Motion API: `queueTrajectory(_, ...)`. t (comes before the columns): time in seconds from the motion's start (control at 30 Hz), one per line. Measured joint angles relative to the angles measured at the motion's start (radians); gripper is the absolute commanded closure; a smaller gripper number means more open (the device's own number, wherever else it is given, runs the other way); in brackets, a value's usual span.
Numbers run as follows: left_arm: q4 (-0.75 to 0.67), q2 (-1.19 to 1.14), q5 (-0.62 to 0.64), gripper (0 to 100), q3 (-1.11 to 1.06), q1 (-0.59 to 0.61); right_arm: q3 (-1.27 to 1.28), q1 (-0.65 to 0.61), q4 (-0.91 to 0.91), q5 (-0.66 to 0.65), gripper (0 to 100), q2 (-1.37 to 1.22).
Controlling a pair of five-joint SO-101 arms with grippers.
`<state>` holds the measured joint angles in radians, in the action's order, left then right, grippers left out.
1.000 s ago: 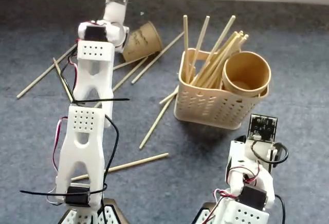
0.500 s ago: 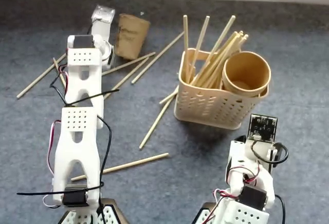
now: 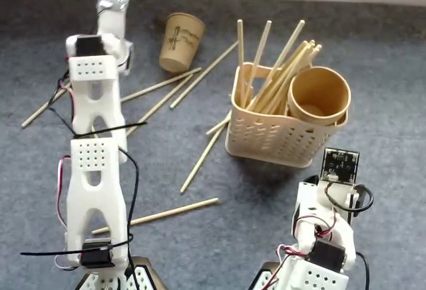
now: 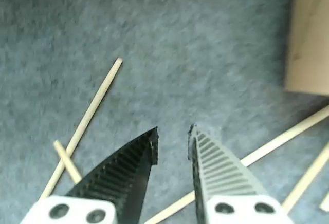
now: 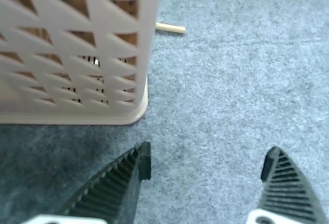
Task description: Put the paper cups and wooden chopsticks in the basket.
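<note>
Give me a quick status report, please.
Left gripper open, empty, near loose cup. Right gripper open beside basket. Loose chopsticks lie between cup and basket.

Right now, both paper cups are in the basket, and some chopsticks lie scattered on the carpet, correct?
Not quite. Only one paper cup is in the basket; the second paper cup sits out on the carpet, apart from the basket, as the high view shows. Some chopsticks do lie scattered on the carpet.
</note>
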<state>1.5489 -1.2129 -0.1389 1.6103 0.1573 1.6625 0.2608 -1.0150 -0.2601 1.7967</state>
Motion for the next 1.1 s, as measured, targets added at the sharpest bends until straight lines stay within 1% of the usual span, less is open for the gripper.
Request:
queueTrajectory(0.17,-0.14,0.04,0.0,86,0.0,-0.103,0.0,0.0,0.0,0.0,66.3,0.0)
queueTrajectory(0.3,-0.236,0.04,0.0,86,0.0,-0.132,0.0,0.0,0.0,0.0,66.3,0.0)
queueTrajectory(0.47,-0.259,0.02,0.0,86,0.0,-0.163,0.0,0.0,0.0,0.0,66.3,0.0)
queueTrajectory(0.77,-0.265,-0.114,0.002,86,0.005,-0.163,0.0,0.0,0.003,0.0,66.3,0.0)
queueTrajectory(0.83,-0.232,-0.132,0.002,87,0.009,-0.16,0.0,0.0,0.003,0.0,66.3,0.0)
queueTrajectory(0.93,-0.121,-0.176,0.002,87,0.005,-0.132,0.0,0.0,0.003,0.0,66.3,0.0)
queueTrajectory(1.1,0.057,-0.173,0.003,87,0.011,-0.1,0.0,0.0,0.003,0.0,66.3,0.0)
